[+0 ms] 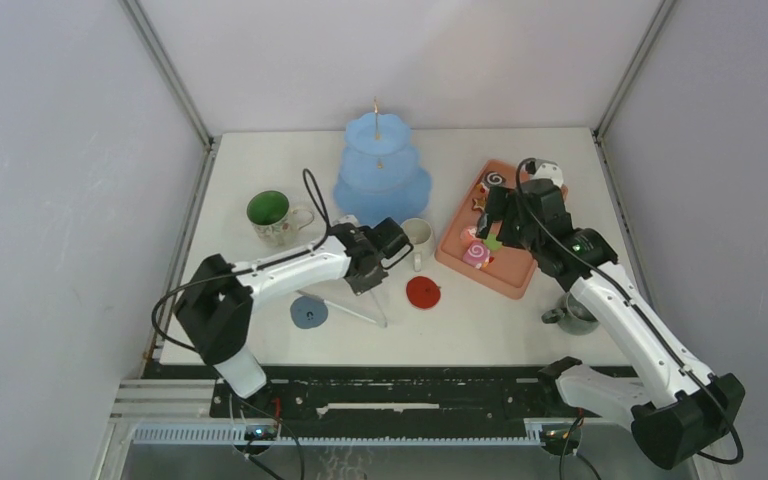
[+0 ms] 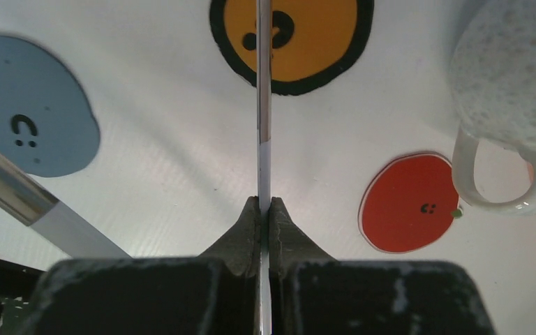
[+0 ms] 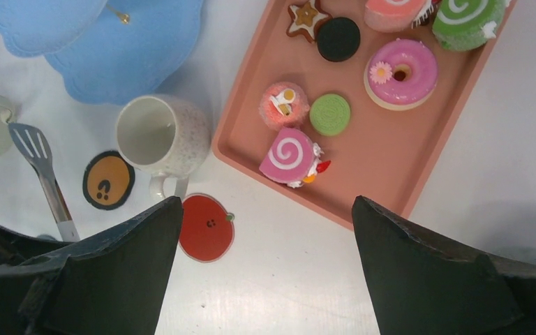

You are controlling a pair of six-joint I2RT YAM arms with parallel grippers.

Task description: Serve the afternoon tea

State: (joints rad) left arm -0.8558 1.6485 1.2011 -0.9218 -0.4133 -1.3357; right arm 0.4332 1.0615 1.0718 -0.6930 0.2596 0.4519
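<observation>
Pastries: all on the tray [image 3: 363, 174]. The roll [image 3: 286, 155] is at its near-left corner, with the red round [image 3: 284, 105] and green round [image 3: 329, 114] just behind. The doughnut [image 3: 400, 72], black round [image 3: 338, 38] and star [image 3: 307, 17] are farther back.
Roll to pincer: the right pincer [image 3: 266, 202] hovers over the tray's near edge. The roll lies just ahead of its gap, a little right of the middle, and nothing touches it.
Roll's axis: swirl face up and stubby, with no clear long axis from above. A cream tail trails toward the right finger.
Right pincer: jaws wide, nothing between them.
Nearer arm: the right, plainly. The left arm sits across the cream mug [image 3: 160, 136] from the tray.
Left pincer [image 2: 264, 204]: clamped on one side of a pair of tongs, which shows edge-on in its own view and is held off the table [image 3: 286, 279] over the orange coaster [image 2: 314, 42].
Mugs: the cream mug stands between stand and tray, beside the red coaster [image 3: 206, 227] but on neither coaster. The green mug [image 1: 272, 212] is far left. The grey mug [image 1: 572, 315] is by the right forearm.
Stand [image 3: 132, 56]: behind the cream mug, well left of the tray.
Other: the blue coaster [image 2: 35, 112] and the other side of the tongs lie near the left arm.
Next move, as judged: the right pincer goes slightly forward and down to straddle the roll, then carries it left to the stand.
Risk: the tray's raised rim sits right under the fingers, and the red and green rounds crowd the roll's far side.
</observation>
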